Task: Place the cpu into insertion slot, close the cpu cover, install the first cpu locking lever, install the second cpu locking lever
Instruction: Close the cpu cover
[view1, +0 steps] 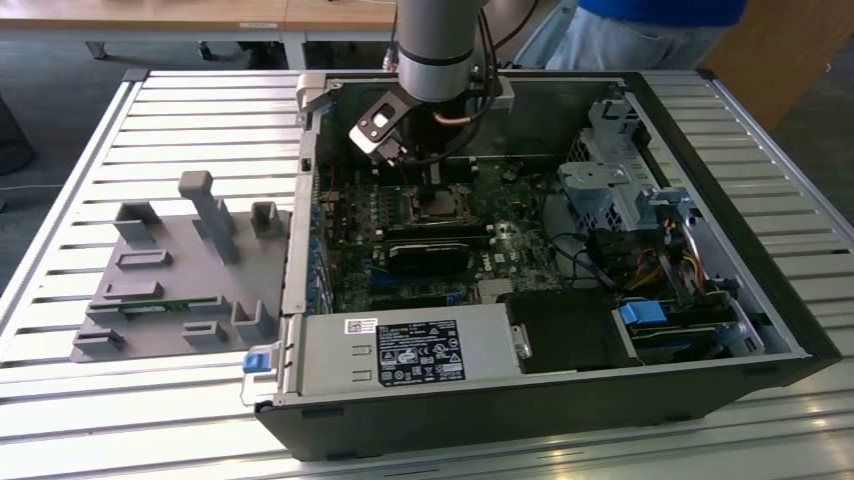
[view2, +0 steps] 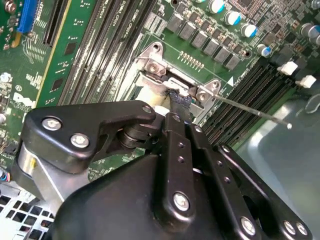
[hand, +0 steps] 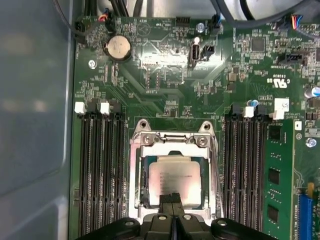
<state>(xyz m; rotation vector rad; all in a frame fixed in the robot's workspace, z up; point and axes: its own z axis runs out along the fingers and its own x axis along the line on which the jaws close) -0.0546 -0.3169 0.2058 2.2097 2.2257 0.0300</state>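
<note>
On the white slatted bench (view1: 80, 120), by its edge on the exterior view's right, lies an open black computer case (view1: 534, 420). Inside, the pale silver square cpu (hand: 175, 172) sits in the silver-rimmed insertion slot (hand: 134, 180), framed by the thin silver cpu cover (hand: 172, 141). The black hand (hand: 172, 196), fingers pressed together, meets that cover's edge.

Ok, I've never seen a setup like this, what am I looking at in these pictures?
A robot arm reaches into an open computer case lying on a slatted table, a grey parts holder beside it. That picture comes from a camera off the arm; the other two come from cameras near its wrist. Both look past the gripper, shut and holding nothing visible, at the green circuit board. There the cpu sits in the insertion slot, the cpu cover framing it. In the second wrist view a thin locking lever sticks out free.
</note>
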